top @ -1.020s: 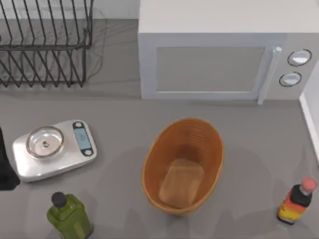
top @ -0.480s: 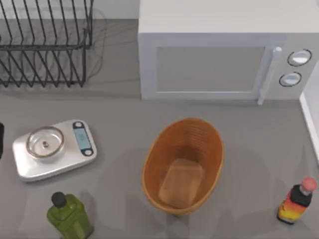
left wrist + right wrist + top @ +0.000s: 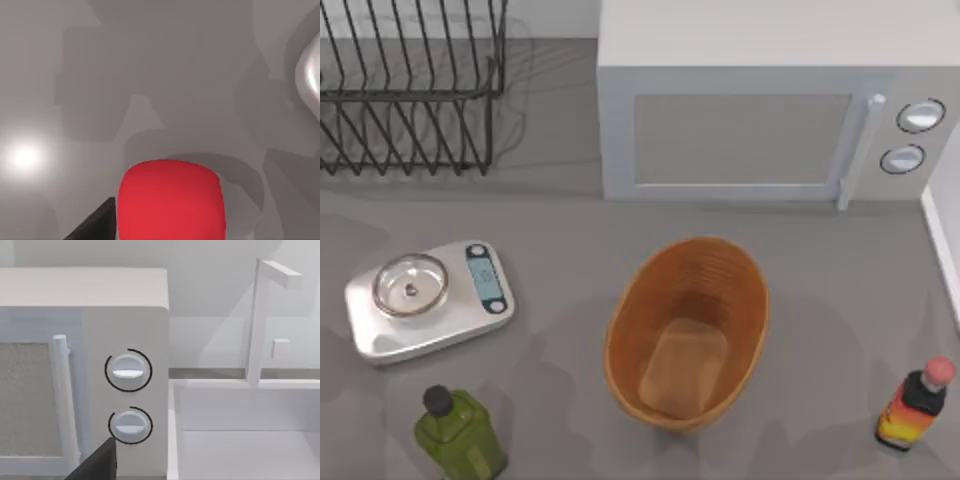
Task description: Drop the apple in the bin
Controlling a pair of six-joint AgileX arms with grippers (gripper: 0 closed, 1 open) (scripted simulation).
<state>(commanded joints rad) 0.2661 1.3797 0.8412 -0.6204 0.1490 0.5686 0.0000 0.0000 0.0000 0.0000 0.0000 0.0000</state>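
The red apple (image 3: 170,200) lies on the grey table, close under my left wrist camera, with its shadow joined to it. My left gripper (image 3: 167,238) is open around it, and one black finger (image 3: 95,226) shows at the apple's side. The bin (image 3: 623,345), an orange-brown ribbed basket, stands empty in the middle of the table in the top view. My right gripper is open and parked, its black finger (image 3: 97,462) seen in front of the microwave's knobs (image 3: 128,371).
A white microwave (image 3: 760,110) stands behind the bin and a black wire dish rack (image 3: 410,90) at the back left. A kitchen scale (image 3: 425,300) and a green bottle (image 3: 458,432) are at the left, a red-capped sauce bottle (image 3: 916,403) at the right front.
The dark left arm at the top view's left edge has moved out of that view to the left. Nothing on the table has shifted.
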